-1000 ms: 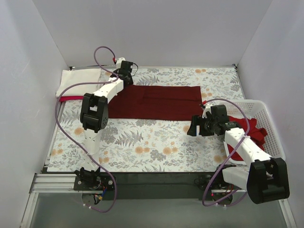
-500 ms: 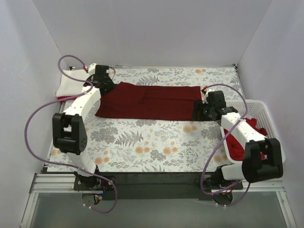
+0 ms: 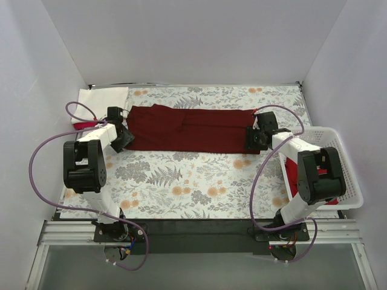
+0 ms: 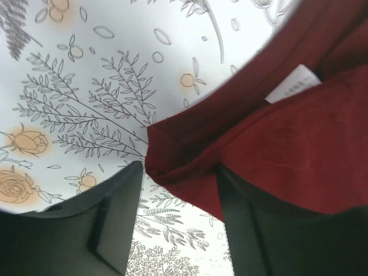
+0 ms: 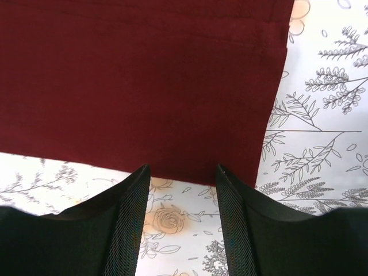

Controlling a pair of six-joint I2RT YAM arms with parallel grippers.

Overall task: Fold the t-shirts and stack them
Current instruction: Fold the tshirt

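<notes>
A dark maroon t-shirt (image 3: 193,128), folded into a long strip, lies across the back of the table. My left gripper (image 3: 121,136) is at the strip's left end. It is open, and the shirt's near-left corner (image 4: 184,167) lies between its fingers, with cloth resting against the right finger (image 4: 247,230). A white label (image 4: 293,85) shows inside the shirt. My right gripper (image 3: 254,138) is open at the strip's right end, its fingertips (image 5: 141,178) just over the near hem (image 5: 190,172). A cream-white shirt (image 3: 101,100) lies folded at the back left, on top of a brighter red one (image 3: 84,125).
A white lattice basket (image 3: 338,145) at the right edge holds more red cloth (image 3: 293,178). The floral tablecloth (image 3: 193,181) covers the table. White walls close in the back and both sides.
My left gripper swung left and nearer, from the back of the shirt to its left end, and the shirt's left end spread leftward. My right gripper moved a little farther back, onto the shirt's right end.
</notes>
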